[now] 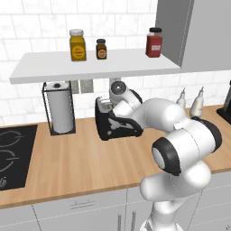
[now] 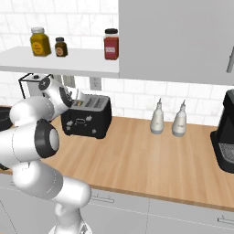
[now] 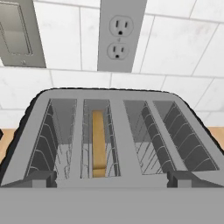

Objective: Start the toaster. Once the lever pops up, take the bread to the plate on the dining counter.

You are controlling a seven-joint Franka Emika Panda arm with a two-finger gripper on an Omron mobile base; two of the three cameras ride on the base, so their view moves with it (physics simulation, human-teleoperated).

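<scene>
The black toaster [image 1: 109,127] with its silver-grey top [image 3: 120,131] stands on the wood worktop against the tiled wall, also seen in the right base view [image 2: 87,119]. A tan slice of bread [image 3: 99,144] stands upright deep in the second slot from the left. My gripper [image 3: 112,180] hovers just above the toaster's near edge and looks down into the slots. It is open, with its fingertips [image 3: 41,178] wide apart and nothing between them. The plate and the dining counter are out of view.
A paper towel holder [image 1: 58,108] stands left of the toaster, and a black cooktop [image 1: 11,153] lies further left. Two white bottles [image 2: 157,118] and a black coffee machine [image 2: 225,137] are to the right. A shelf [image 1: 90,65] with jars hangs overhead. A wall outlet [image 3: 117,37] is behind the toaster.
</scene>
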